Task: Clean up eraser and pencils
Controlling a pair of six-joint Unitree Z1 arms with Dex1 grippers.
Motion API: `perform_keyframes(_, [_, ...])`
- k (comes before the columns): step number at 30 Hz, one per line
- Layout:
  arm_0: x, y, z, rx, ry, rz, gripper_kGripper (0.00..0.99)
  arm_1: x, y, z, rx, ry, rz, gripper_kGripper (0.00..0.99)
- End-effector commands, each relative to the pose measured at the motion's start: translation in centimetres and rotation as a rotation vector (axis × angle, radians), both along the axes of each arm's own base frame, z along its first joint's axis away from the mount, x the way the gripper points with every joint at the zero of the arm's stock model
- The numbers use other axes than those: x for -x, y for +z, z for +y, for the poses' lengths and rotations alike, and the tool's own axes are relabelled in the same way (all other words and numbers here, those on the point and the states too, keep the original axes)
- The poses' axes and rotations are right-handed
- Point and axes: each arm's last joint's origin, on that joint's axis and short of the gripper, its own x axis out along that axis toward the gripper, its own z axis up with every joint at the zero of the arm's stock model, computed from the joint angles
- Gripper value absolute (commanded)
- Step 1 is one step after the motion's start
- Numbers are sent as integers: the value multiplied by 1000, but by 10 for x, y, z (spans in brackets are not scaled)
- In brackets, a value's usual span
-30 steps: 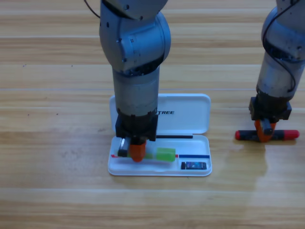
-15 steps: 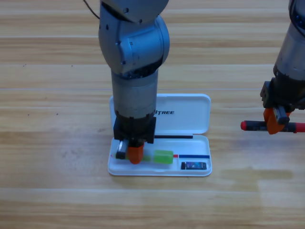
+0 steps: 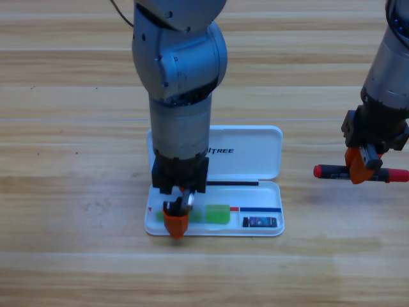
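black red-ended pencil point(image 3: 332, 171) lies crosswise in your right pincer point(image 3: 359, 171), right of the open white plastic case point(image 3: 246, 150); carry it leftward.

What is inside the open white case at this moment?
In the white case lie the eraser, at its right end, and the green pencil. The left gripper covers the pencil's left part, so that end cannot be seen.

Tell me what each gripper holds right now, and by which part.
The right gripper holds the black pencil near its middle. The left gripper is down in the case at the green pencil; it is open and holds nothing.
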Motion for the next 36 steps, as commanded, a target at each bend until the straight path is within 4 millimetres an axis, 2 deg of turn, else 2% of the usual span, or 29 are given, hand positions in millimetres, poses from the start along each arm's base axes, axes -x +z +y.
perform_keyframes(1, [3, -20, -3, -32, 3, 36, 990, 11, -2, 5, 1, 25, 33, 0])
perform_keyframes(6, [3, -11, -1, -20, 4, 24, 990, 19, 5, 10, -18, 48, 26, 0])
perform_keyframes(8, [6, 6, 4, 2, 4, -4, 990, 26, 10, 19, -41, 68, 21, 0])
perform_keyframes(10, [6, 33, 19, 38, 23, -39, 990, 30, 12, 32, -51, 84, 16, 0])
perform_keyframes(13, [3, 87, 60, 96, 90, -133, 990, 33, 2, 61, -46, 102, 26, 0])
perform_keyframes(16, [5, 145, 124, 176, 170, -249, 990, 30, -11, 97, -40, 118, 35, 0])
perform_keyframes(18, [8, 171, 168, 220, 240, -309, 990, 26, -21, 118, -35, 128, 30, 0])
perform_keyframes(19, [9, 177, 187, 233, 279, -320, 990, 25, -26, 128, -33, 135, 26, 0])
perform_keyframes(21, [7, 178, 217, 221, 359, -328, 990, 21, -37, 147, -23, 149, 11, 0])
perform_keyframes(22, [6, 174, 223, 211, 376, -318, 990, 19, -42, 155, -21, 154, 3, 0])
perform_keyframes(25, [2, 158, 228, 192, 385, -287, 990, 13, -59, 173, 2, 165, -13, 0])
perform_keyframes(29, [1, 137, 227, 198, 402, -265, 990, 8, -76, 184, 25, 168, -30, 0])
perform_keyframes(35, [1, 122, 227, 191, 407, -257, 989, 9, -80, 187, 28, 145, -25, 0])
perform_keyframes(36, [1, 120, 227, 188, 408, -256, 989, 10, -79, 187, 27, 139, -25, 35])
